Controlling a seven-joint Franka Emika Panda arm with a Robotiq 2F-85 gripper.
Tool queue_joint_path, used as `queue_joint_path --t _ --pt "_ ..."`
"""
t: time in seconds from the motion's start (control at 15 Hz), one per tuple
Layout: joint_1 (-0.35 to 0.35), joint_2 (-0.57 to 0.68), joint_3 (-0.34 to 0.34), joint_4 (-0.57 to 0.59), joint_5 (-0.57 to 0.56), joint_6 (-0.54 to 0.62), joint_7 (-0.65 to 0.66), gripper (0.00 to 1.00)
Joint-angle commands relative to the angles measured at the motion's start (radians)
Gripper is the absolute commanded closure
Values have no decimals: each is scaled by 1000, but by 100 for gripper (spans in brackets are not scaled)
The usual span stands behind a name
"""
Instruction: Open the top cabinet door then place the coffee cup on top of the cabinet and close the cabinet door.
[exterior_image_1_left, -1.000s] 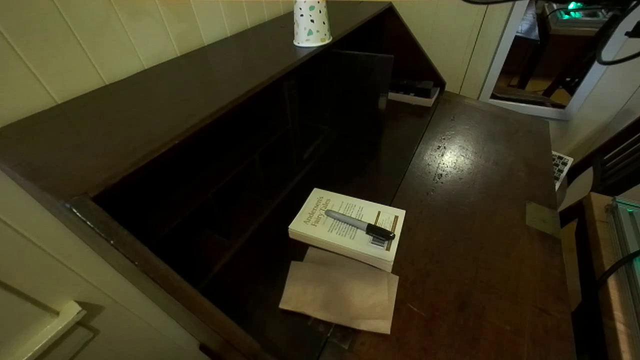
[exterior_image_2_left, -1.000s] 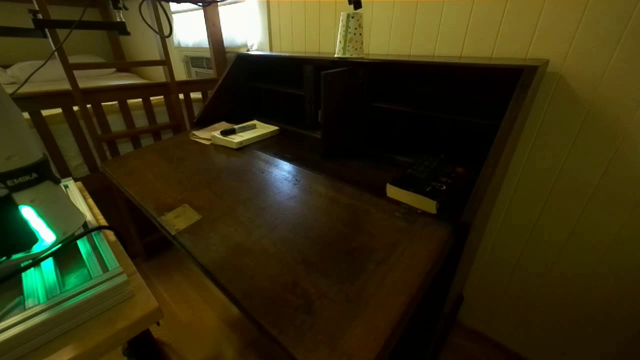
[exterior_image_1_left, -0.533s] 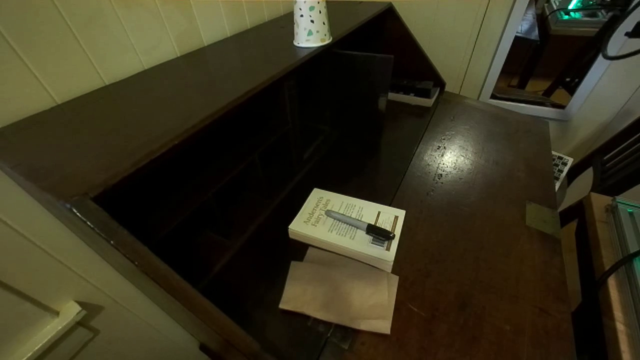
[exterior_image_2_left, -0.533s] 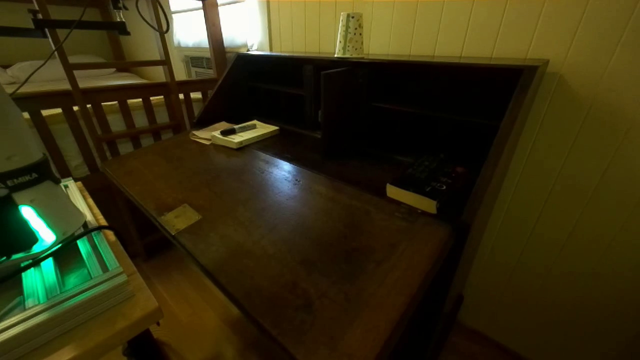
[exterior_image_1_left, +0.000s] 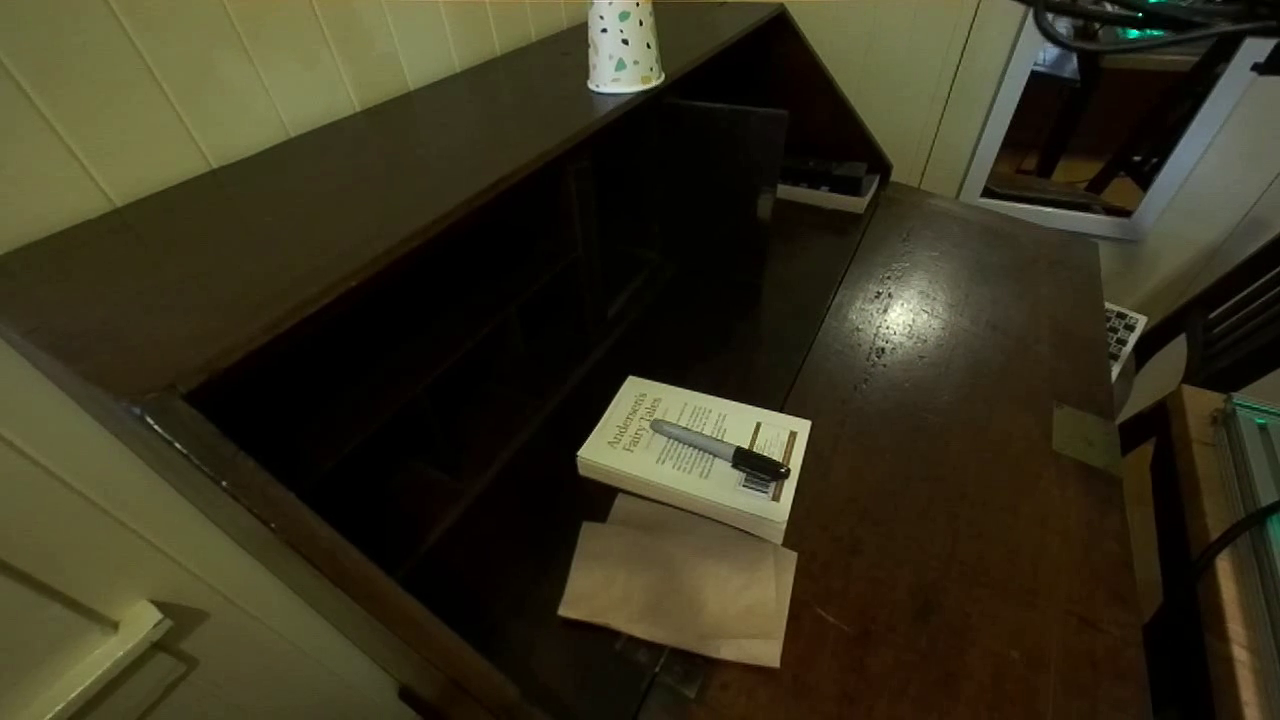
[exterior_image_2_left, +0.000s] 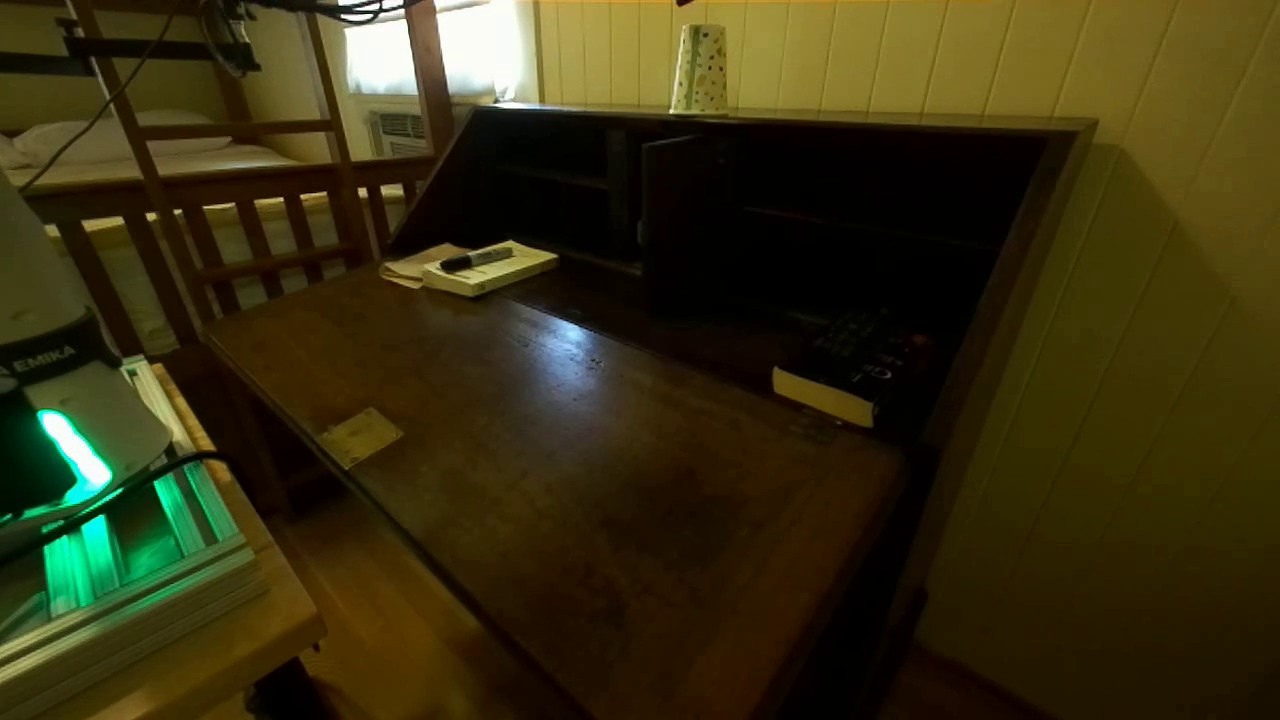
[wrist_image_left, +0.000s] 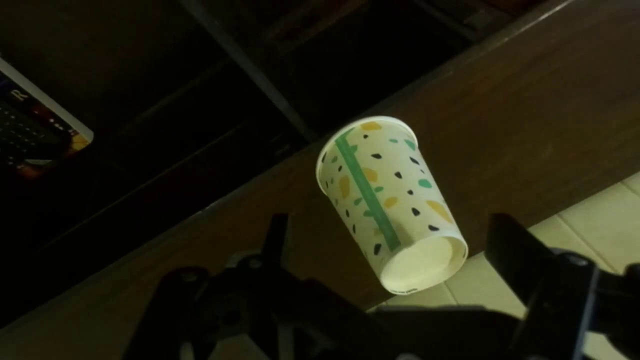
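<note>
The white coffee cup with green, yellow and dark spots stands upside down on the plank top of the dark brown cabinet. It also shows in an exterior view. The top cabinet door stands open, swung outward; its pale handle is at the free edge. In the wrist view my gripper is open and empty, with the cup showing between its fingers. Only a small dark tip of the gripper shows above the cup in an exterior view, apart from it.
A white book with a marker on it and brown paper lie on the desk surface. A dark thick book lies at the cabinet's far end. A panelled wall rises behind the cabinet top. Cables hang from the arm.
The gripper tip above the cup went up out of an exterior view, and a small part shows there again now. The hanging cables have shifted. Cup and door have not moved.
</note>
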Motion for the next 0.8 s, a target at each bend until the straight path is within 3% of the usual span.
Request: queue_joint_path --t 0.0,0.33,0.73 --pt "-12 -109 -8 -186 32 70 -152 0" --pt "-19 -117 -28 -298 26 116 -306 0" --pt "-20 -49 -29 -378 45 292 -408 0"
